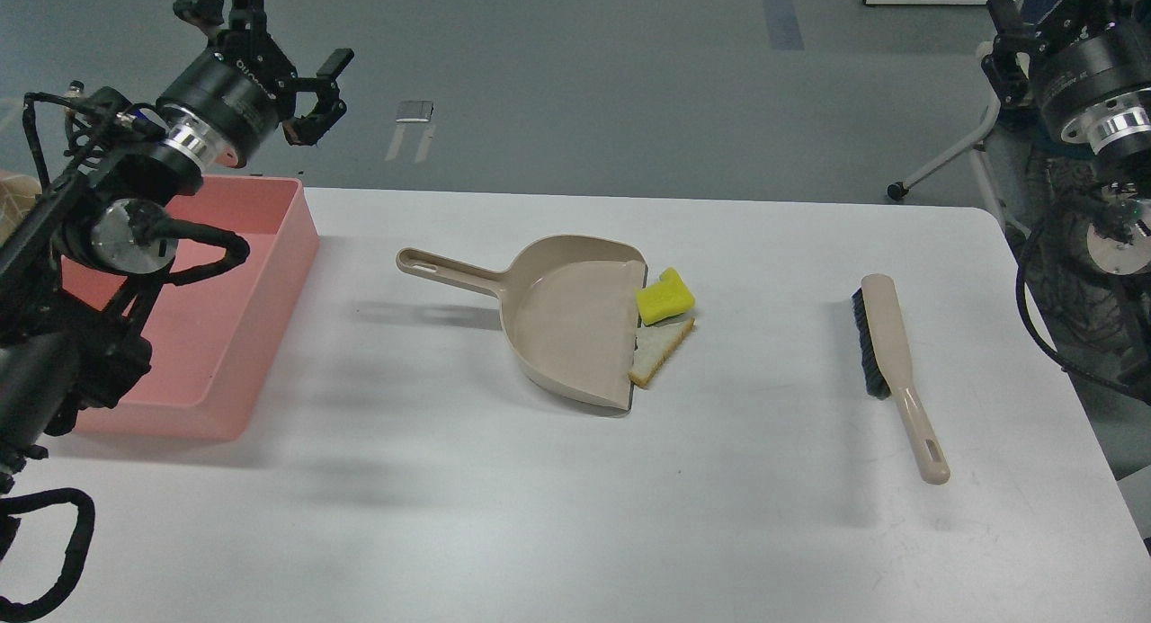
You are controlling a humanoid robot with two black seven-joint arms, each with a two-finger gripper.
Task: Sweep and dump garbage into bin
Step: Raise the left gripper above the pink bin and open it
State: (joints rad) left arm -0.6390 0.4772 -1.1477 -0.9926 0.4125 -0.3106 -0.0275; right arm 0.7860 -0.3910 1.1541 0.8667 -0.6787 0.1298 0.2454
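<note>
The yellow sponge chunk (665,296) and the white bread slice (661,348) lie side by side on the white surface (575,515), touching the open edge of the beige dustpan (566,322). The pink bin (225,317) sits far left. The left pincer (315,102) hangs open above the bin, holding nothing. The right pincer is in sight at the top right. A brush (890,362) lies to the right.

Bright, even overhead light; the white table (575,479) glares mildly and looks slightly washed. Soft shadows spread on it below and right of the left gripper (310,97); focus is sharp throughout.
</note>
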